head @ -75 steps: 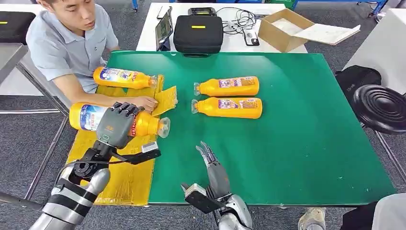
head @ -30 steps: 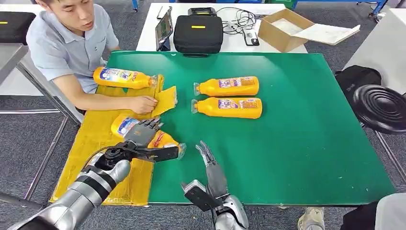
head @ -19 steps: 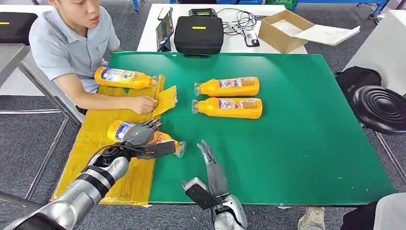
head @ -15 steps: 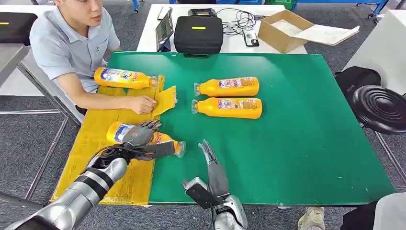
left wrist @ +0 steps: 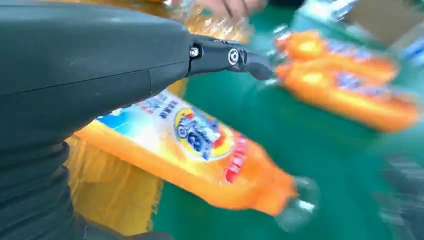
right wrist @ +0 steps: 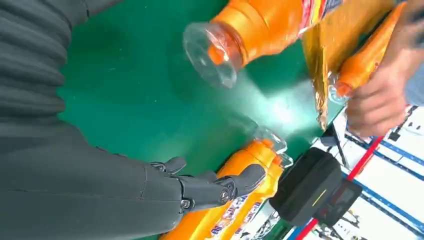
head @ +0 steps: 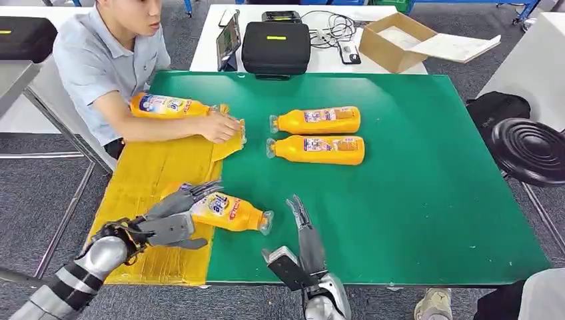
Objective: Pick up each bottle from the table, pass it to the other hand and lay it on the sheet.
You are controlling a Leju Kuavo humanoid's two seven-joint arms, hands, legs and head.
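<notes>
Orange bottle, nearest: lies on its side across the yellow sheet's edge, base end over the sheet, clear cap end on the green table, pointing toward the right hand.
Left hand: at the bottle's base end, fingers spread and extended along it; thumb straight in the left wrist view. Can't tell if it's actually gripping or just touching.
Right hand: open, fingers straight, holds nothing, near the table's front edge just beside the bottle's cap.
Yellow sheet: covers the table's left part, far corner creased.
Two bottles: side by side mid-table, on the green, caps left.
Fourth bottle: at the sheet's far end.
Person's hand: pressing the sheet's creased corner, beside that bottle's cap.
</notes>
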